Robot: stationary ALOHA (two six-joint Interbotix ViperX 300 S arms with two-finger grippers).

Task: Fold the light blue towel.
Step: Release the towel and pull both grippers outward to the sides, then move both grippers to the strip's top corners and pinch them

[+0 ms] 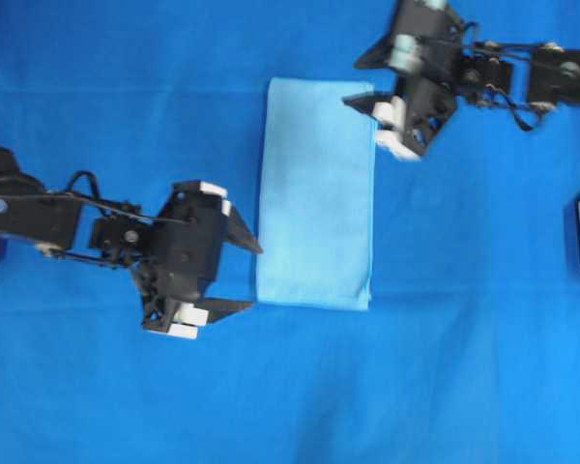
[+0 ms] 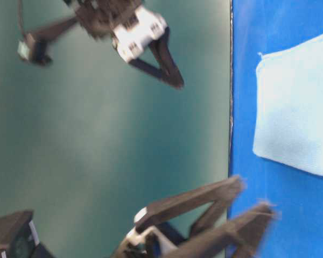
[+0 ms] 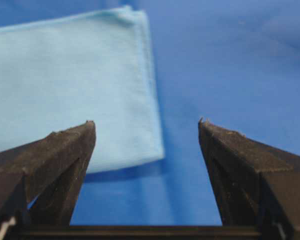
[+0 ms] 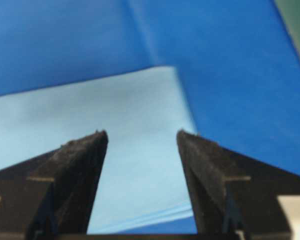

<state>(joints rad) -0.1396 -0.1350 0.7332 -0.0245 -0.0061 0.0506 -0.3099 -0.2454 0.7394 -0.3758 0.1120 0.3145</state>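
towel [image 1: 316, 193] on sheet [image 1: 464, 367], between claws

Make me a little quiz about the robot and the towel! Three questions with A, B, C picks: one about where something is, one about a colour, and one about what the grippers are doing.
1. Where does the light blue towel lie?
A. between the two arms
B. under the left arm
C. hanging off the sheet

2. What colour is the big sheet under it?
A. red
B. darker blue
C. yellow

3. How are the left gripper and right gripper?
A. both shut on the towel
B. one open, one shut
C. both open, holding nothing

Answers: 1 A, the towel lies flat in the middle with an arm on each side. 2 B, the sheet is a deeper blue than the towel. 3 C, both wrist views show spread fingers with nothing between.
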